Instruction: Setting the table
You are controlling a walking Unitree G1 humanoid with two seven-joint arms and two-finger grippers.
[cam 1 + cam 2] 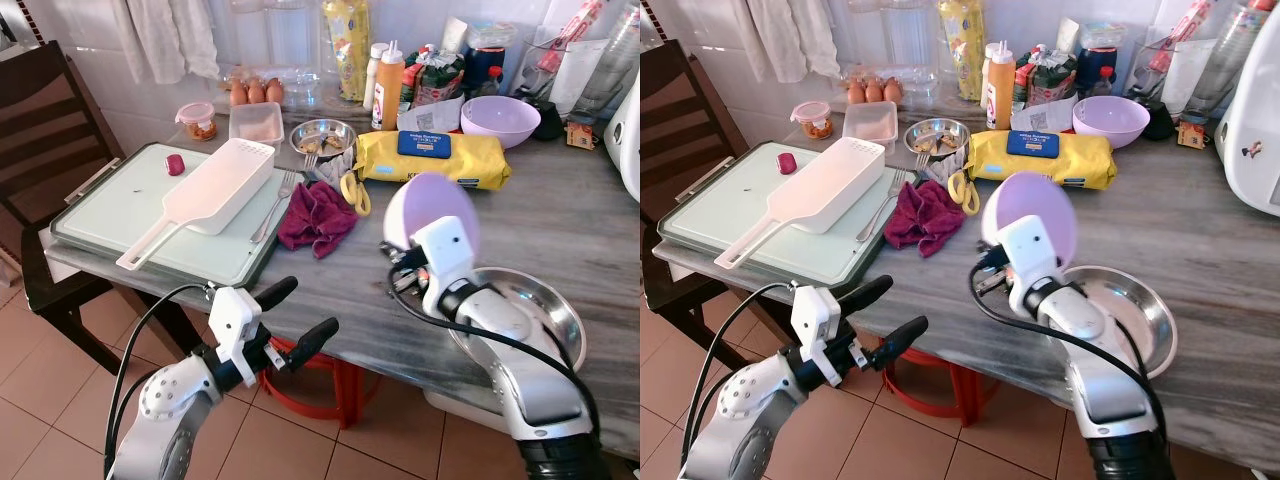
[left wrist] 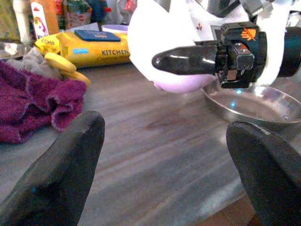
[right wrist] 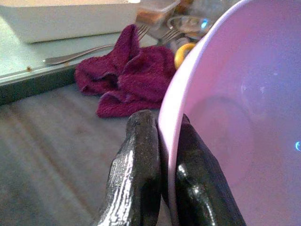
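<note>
A lilac plastic bowl (image 1: 430, 205) hangs tilted on its edge just above the grey table (image 1: 560, 220). My right gripper (image 3: 162, 122) is shut on its rim, one finger inside and one outside. Beside it, towards the table's front right, sits a shallow steel bowl (image 1: 548, 300). My left gripper (image 1: 310, 305) is open with nothing between its fingers; it hovers at the table's front edge, pointing at the held bowl (image 2: 155, 42). A fork (image 1: 275, 205) lies on the green tray (image 1: 110, 215). A second lilac bowl (image 1: 500, 120) stands at the back.
A maroon cloth (image 1: 315, 218), yellow scissors (image 1: 353, 192) and a yellow wipes pack (image 1: 430, 160) lie mid-table. A white scoop (image 1: 225, 185) rests on the tray. Bottles, eggs and containers crowd the back. A wooden chair (image 1: 40, 130) stands left; a red stool (image 1: 310, 395) is under the table.
</note>
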